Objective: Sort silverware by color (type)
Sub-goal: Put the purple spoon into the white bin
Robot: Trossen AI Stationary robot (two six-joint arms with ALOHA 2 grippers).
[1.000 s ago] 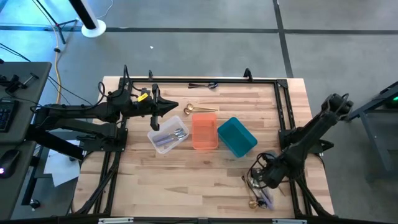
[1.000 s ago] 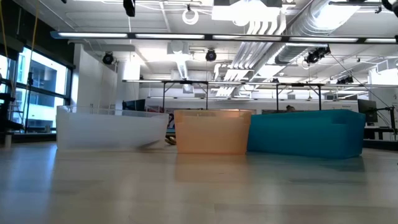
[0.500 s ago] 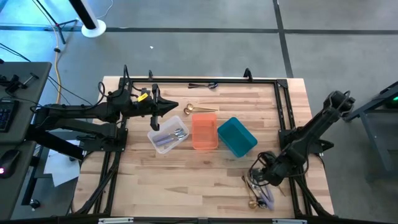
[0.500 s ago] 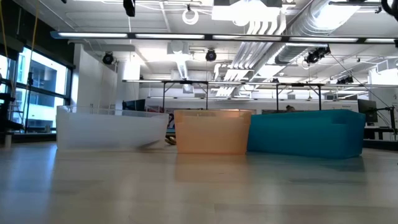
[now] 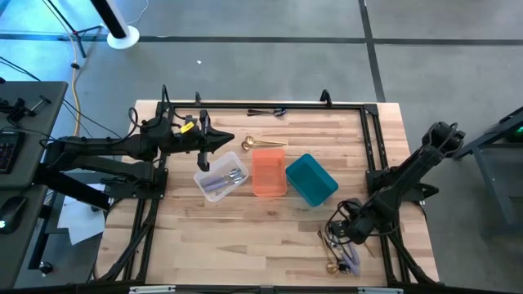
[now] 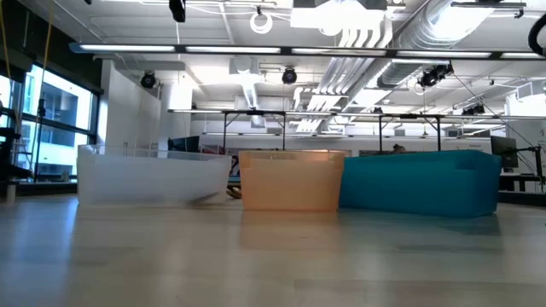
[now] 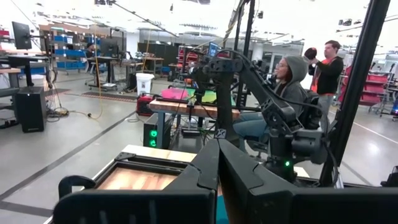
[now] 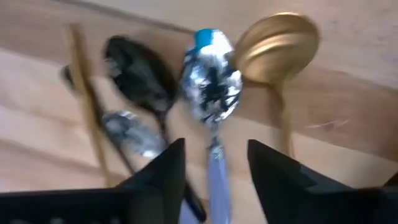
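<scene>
Wooden counter (image 5: pixel 245 220), framed by a dark rail. Left arm stretched along the far left side, left gripper (image 5: pixel 227 140) just beside the clear bin, fingers (image 7: pixel 205 168) pressed together, holding nothing. Right arm reaching down at the near right corner, right gripper (image 8: pixel 211 163) low over a cluster of silverware (image 5: pixel 341 251), fingers (image 8: pixel 163 171) parted with a gap between, holding nothing. Three bins side by side mid-counter: clear bin (image 5: pixel 219 177) on the left with silver pieces inside, orange bin (image 5: pixel 268 173) in the middle, teal bin (image 5: pixel 311 180) on the right, turned at an angle. In the cluster under the right gripper: silver spoon (image 8: pixel 211 87) lined up with the gap between the fingers, gold spoon (image 8: pixel 277 40) just beside it, black spoon (image 8: pixel 138 73) on its other side, second silver piece (image 8: pixel 129 132) near the black one. Two gold spoons lying together beside the orange bin's far end. Dark utensils (image 5: pixel 268 112) by the far rail. Two people beyond the counter in the left wrist view.
</scene>
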